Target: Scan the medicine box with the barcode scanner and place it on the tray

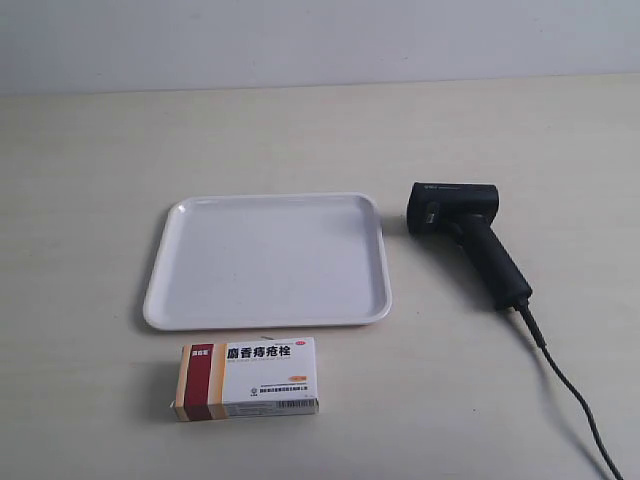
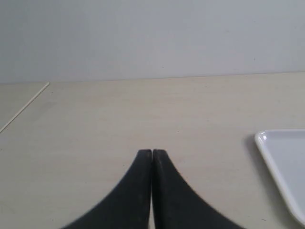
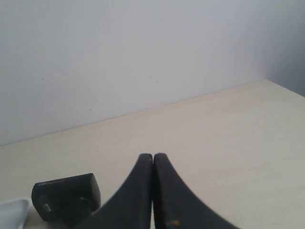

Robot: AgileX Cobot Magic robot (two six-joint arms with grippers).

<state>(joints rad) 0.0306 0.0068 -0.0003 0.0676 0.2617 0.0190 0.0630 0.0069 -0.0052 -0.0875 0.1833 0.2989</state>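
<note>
Exterior view, tray [image 1: 160, 290]: white, lies flat in the middle of the light tabletop [image 1: 90, 160], nothing inside it.
Exterior view, medicine box [image 1: 247, 378]: lies flat on the tabletop just beside the tray's near rim, apart from it; the dark red stripe is at the end toward the view's left (barcode visible on the near side face).
Exterior view, barcode scanner [image 1: 466, 238]: lies on its side to the right of the tray, the boxy head close to the tray's corner; its cable [image 1: 570, 390] runs off toward the lower right edge.
Left wrist view, left gripper [image 2: 152, 153]: the two black fingers [image 2: 140, 181] are pressed together, holding nothing, above the bare tabletop; one corner of the tray shows at the edge.
Right wrist view, right gripper [image 3: 153, 157]: fingers [image 3: 167, 191] pressed together, empty; the scanner's head lies on the tabletop near them, with a bit of the tray's corner beside it.
</note>
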